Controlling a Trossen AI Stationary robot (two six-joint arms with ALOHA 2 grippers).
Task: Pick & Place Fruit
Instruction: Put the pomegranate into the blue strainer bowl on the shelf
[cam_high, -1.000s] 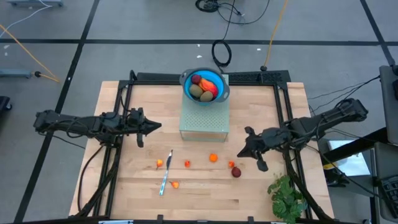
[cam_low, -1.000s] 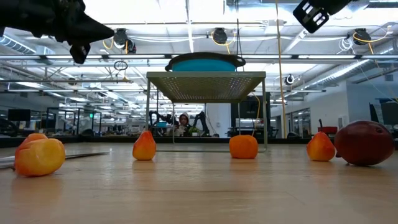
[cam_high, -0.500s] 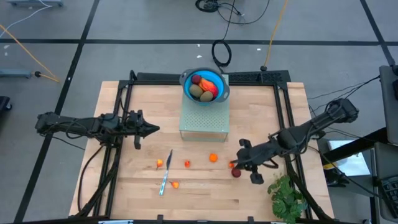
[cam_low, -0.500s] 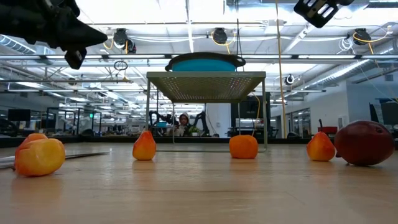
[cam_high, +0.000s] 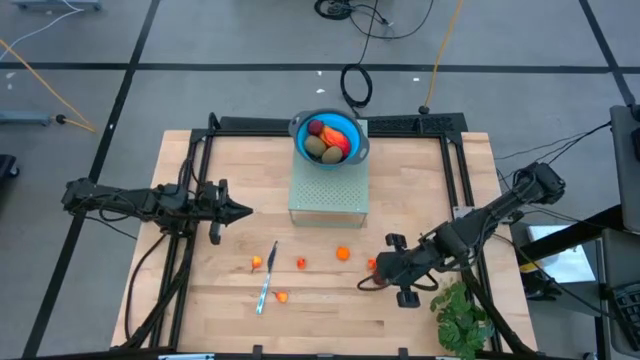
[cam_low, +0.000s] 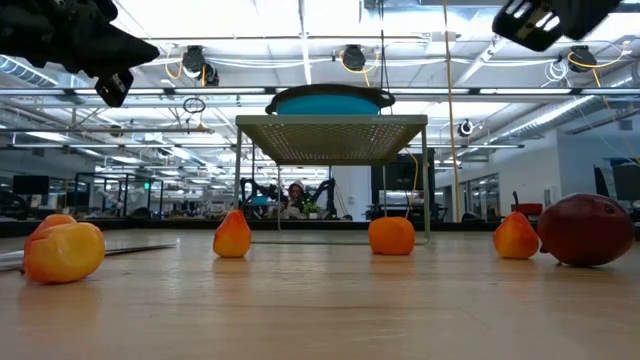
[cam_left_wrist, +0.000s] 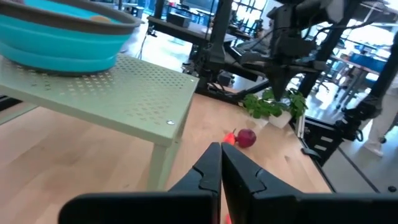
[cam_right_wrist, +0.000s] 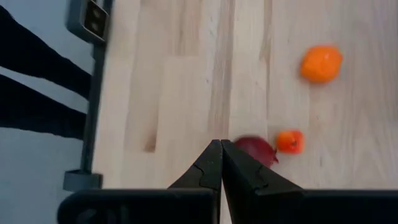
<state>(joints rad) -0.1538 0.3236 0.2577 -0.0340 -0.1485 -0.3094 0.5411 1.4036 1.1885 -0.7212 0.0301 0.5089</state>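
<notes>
Several toy fruits are already being held in the round blue bowl (cam_high: 330, 137) at upper centre. Small orange and red pieces (cam_high: 343, 253) and a dark maroon ball (cam_right_wrist: 255, 149) are still lying on the wooden table (cam_high: 420, 180). The right gripper (cam_high: 368, 283), pinched shut and empty, is being positioned above the ball at lower right; the left gripper (cam_high: 246, 211) is being kept shut at mid-left.

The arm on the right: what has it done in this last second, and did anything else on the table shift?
The right end effector, shut and empty, swung down and inward until it hangs over the dark maroon ball. The left end effector, also shut, drew back slightly. The loose fruit, knife and blue bowl stayed put.
</notes>
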